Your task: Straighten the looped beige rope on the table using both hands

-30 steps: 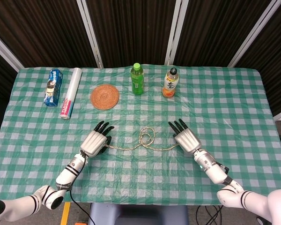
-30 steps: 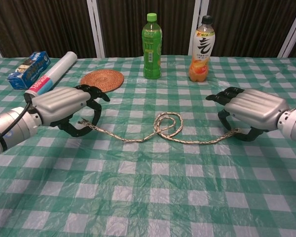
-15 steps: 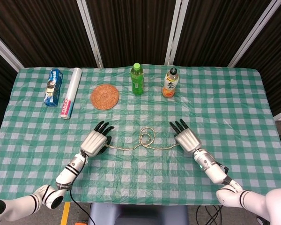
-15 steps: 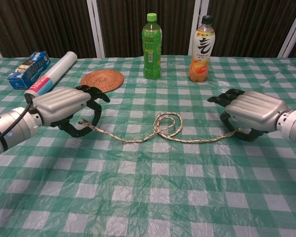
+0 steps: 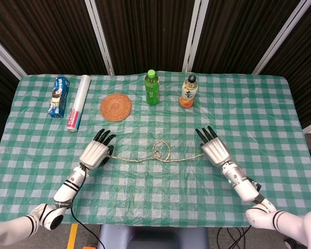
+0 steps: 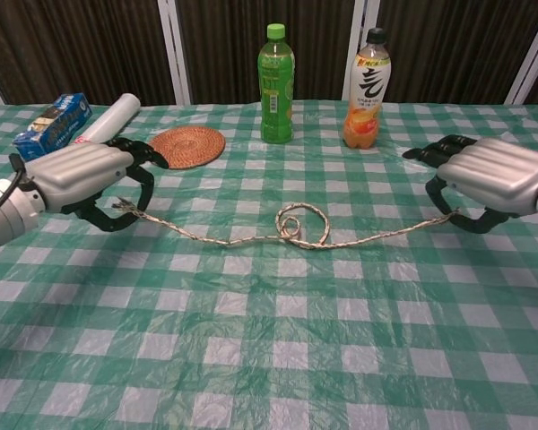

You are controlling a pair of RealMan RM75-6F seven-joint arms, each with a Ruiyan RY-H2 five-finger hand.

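Note:
The beige rope (image 5: 156, 157) (image 6: 251, 236) lies across the green checked table, nearly taut, with one small loop (image 5: 160, 150) (image 6: 303, 222) left at its middle. My left hand (image 5: 94, 152) (image 6: 82, 177) pinches the rope's left end, the frayed tip sticking out by the thumb. My right hand (image 5: 213, 149) (image 6: 495, 175) pinches the right end under its palm. Both hands sit low over the table, palms down.
Along the far side stand a green bottle (image 5: 152, 87) (image 6: 276, 83) and an orange drink bottle (image 5: 188, 92) (image 6: 367, 89). A woven coaster (image 5: 115, 107) (image 6: 186, 144), a white tube (image 5: 78, 102) (image 6: 101, 124) and a blue packet (image 5: 57, 96) (image 6: 53, 124) lie at the far left.
Both hands have moved apart, left hand leftward and right hand rightward, each holding its rope end. The rope has stretched out and the middle loop has shrunk.

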